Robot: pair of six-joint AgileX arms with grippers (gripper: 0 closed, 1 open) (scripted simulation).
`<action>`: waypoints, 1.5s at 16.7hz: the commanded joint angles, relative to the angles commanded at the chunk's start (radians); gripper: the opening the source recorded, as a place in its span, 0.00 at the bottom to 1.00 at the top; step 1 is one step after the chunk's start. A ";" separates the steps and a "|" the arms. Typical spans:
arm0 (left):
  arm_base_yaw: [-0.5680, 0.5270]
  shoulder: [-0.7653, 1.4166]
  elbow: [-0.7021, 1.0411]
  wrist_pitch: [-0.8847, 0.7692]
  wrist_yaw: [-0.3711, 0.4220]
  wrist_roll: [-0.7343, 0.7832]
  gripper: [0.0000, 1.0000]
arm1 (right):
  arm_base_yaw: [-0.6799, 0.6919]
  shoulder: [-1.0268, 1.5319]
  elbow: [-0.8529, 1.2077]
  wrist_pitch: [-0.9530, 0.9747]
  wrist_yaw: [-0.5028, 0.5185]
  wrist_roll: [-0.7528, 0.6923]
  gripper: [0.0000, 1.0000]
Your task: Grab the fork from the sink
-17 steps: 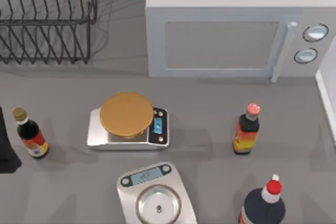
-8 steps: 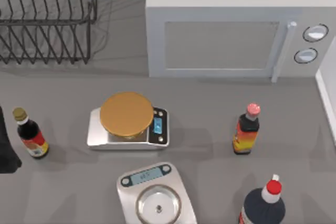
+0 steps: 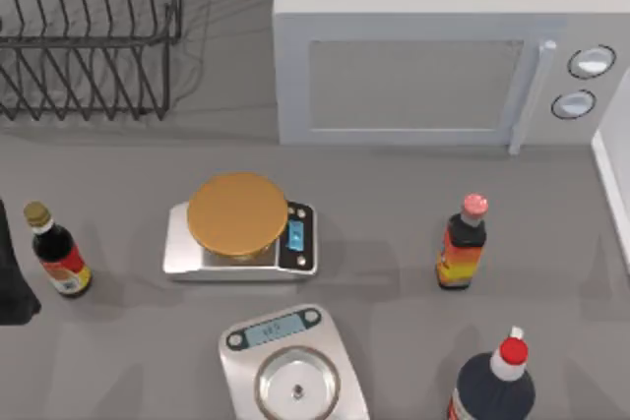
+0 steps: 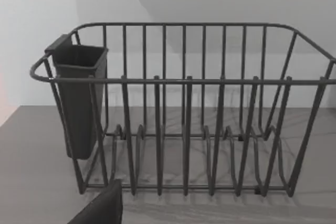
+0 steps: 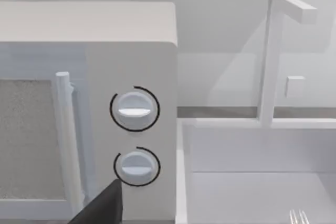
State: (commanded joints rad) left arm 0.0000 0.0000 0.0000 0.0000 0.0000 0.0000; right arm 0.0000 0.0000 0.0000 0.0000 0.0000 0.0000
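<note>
The tines of the fork can be seen in the right wrist view, lying inside the sink near its floor; the handle is cut off by the picture's edge. The sink's pale rim is seen at the right edge of the worktop in the top view, just beside the microwave. A white tap is seen rising from the sink's back rim.

A dark part of the left arm is seen at the left edge of the worktop, near a small dark bottle. Whether either claw is open or closed cannot be told; a dark finger is seen in the left wrist view, and another finger in the right wrist view, with nothing seen held.

A wire dish rack with a dark cup hung on it is faced by the left wrist camera. Two scales are set mid-worktop, with a sauce bottle and a larger dark bottle to the right.
</note>
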 joint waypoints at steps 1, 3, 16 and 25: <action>0.000 0.000 0.000 0.000 0.000 0.000 1.00 | 0.000 0.000 0.000 0.000 0.000 0.000 1.00; 0.000 0.000 0.000 0.000 0.000 0.000 1.00 | -0.002 0.010 0.010 -0.007 0.000 -0.001 1.00; 0.000 0.000 0.000 0.000 0.000 0.000 1.00 | -0.128 1.006 0.919 -0.560 0.003 -0.118 1.00; 0.000 0.000 0.000 0.000 0.000 0.000 1.00 | -0.244 2.012 1.802 -1.067 0.005 -0.225 1.00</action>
State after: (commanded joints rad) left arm 0.0000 0.0000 0.0000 0.0000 0.0000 0.0000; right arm -0.2436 2.0124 1.8021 -1.0667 0.0049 -0.2252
